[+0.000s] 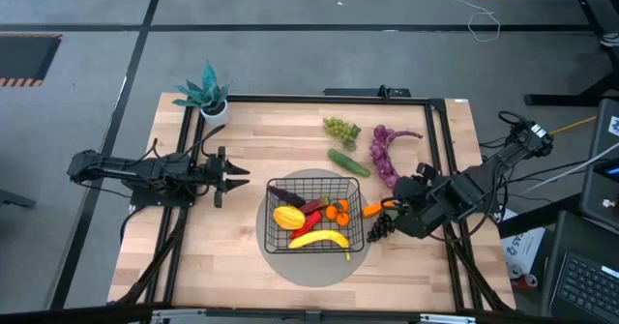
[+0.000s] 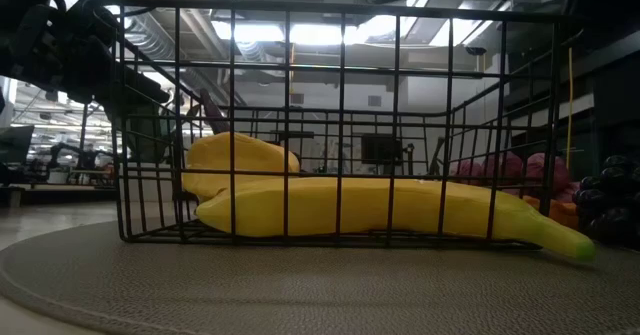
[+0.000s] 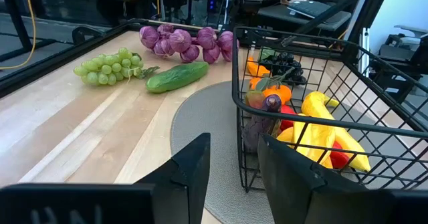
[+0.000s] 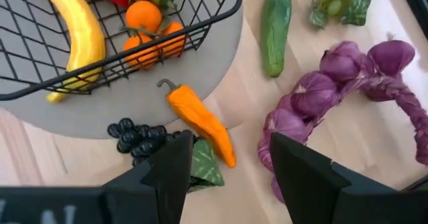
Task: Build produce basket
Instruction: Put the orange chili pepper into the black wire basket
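Observation:
The black wire basket (image 1: 276, 229) stands on a round grey mat (image 1: 319, 271) at mid-table. It holds a banana (image 1: 319, 238), a starfruit (image 1: 288, 217), a red pepper, an eggplant and oranges (image 1: 338, 211). On the wood to its right lie a pointed orange vegetable (image 4: 200, 120) and dark grapes (image 4: 137, 138). My right gripper (image 4: 231, 177) hangs open above these, touching neither. Farther back lie green grapes (image 1: 340, 128), a cucumber (image 1: 348, 162) and a long purple bunch (image 1: 385, 155). My left gripper (image 3: 234, 177) waits open and level, left of the basket.
A teal potted plant (image 1: 206, 97) stands at the far left corner. Black frame rails (image 1: 440, 150) run along the table's sides and far edge. Bare wood (image 1: 242, 135) lies left of and behind the basket.

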`<move>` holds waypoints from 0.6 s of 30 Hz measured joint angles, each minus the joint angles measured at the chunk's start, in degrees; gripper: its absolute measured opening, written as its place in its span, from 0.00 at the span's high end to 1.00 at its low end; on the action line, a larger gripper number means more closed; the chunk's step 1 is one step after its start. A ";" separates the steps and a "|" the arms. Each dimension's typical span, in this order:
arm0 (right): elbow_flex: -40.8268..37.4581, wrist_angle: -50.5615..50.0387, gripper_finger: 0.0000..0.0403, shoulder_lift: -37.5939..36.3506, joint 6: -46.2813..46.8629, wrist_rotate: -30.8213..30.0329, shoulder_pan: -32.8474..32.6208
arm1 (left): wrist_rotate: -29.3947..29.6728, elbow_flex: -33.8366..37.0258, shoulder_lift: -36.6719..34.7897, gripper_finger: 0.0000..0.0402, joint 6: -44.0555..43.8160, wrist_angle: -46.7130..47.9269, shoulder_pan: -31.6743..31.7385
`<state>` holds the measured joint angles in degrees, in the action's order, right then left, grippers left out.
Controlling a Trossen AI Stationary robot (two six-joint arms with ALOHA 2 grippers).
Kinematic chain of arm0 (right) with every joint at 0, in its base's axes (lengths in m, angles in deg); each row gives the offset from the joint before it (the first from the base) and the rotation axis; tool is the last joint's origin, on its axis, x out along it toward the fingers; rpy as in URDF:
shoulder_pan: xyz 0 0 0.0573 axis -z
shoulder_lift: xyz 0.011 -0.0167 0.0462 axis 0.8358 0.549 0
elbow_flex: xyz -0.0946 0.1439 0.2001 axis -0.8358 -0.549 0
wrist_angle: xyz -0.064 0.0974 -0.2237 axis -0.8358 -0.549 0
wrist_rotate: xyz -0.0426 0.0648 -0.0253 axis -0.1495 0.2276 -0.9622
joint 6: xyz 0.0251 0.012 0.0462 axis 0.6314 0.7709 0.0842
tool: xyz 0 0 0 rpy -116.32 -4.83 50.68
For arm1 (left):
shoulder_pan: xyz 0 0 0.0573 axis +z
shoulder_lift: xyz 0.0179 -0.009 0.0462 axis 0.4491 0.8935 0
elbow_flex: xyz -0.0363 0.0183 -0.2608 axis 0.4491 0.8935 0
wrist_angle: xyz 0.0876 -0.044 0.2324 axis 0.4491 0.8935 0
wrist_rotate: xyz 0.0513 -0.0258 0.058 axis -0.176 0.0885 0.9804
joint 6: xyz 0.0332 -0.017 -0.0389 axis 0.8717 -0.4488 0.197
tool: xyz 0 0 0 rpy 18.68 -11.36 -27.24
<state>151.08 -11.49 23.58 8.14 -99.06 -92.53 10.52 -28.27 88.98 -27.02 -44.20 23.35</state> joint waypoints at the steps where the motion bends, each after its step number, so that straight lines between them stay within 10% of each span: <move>1: -0.01 -0.01 0.49 0.00 0.02 -0.34 0.00 | -0.02 0.00 0.02 0.70 0.01 0.00 -0.02; 8: -2.08 1.63 0.49 0.22 1.61 -5.95 0.93 | 0.00 0.00 0.01 0.70 0.01 0.00 -0.02; 18: -17.94 15.84 0.49 0.26 1.01 6.92 2.40 | -0.02 0.00 0.00 0.70 0.02 0.00 0.00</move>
<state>133.14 4.35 23.84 9.15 -92.14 -90.13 10.50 -28.27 88.98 -27.00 -44.20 23.35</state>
